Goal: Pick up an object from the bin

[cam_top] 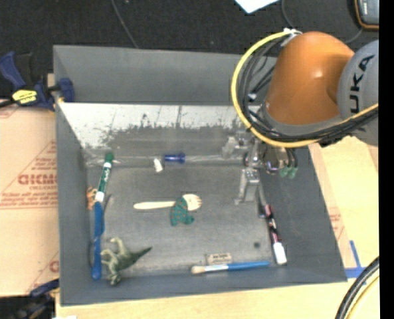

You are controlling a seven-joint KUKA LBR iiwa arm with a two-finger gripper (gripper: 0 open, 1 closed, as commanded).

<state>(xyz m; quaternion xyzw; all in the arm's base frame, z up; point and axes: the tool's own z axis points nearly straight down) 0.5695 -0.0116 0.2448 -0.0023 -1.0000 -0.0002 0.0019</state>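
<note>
Black-and-red marker [272,226], white cap: lies along the right wall of the grey metal bin [150,72], cap end toward the near right corner; the loose item nearest the gripper [248,190], just beside it but apart from it

Gripper: hangs low over the right part of the bin floor, below the arm's orange cover [303,78] and looped cables [240,92]; nothing seen held in it; whether it stands wide or narrow cannot be told

Other contents, spread singly over the floor:
- Screwdriver [174,158], blue handle, lying near the back wall, left of the gripper
- Cream-coloured fork [158,205], flat at mid floor, tined end to the right
- Small green figure [181,214], touching the fork's tined end
- Blue-handled paintbrush [240,266], along the near wall, bristle end to the left
- Small white label [219,258], just behind the paintbrush
- Green-and-white marker [103,178], along the left wall
- Blue pen [97,234], along the left wall, in line with the green-and-white marker and nearer the front
- Toy dinosaur [119,258], green and tan, near left corner, beside the blue pen
</note>
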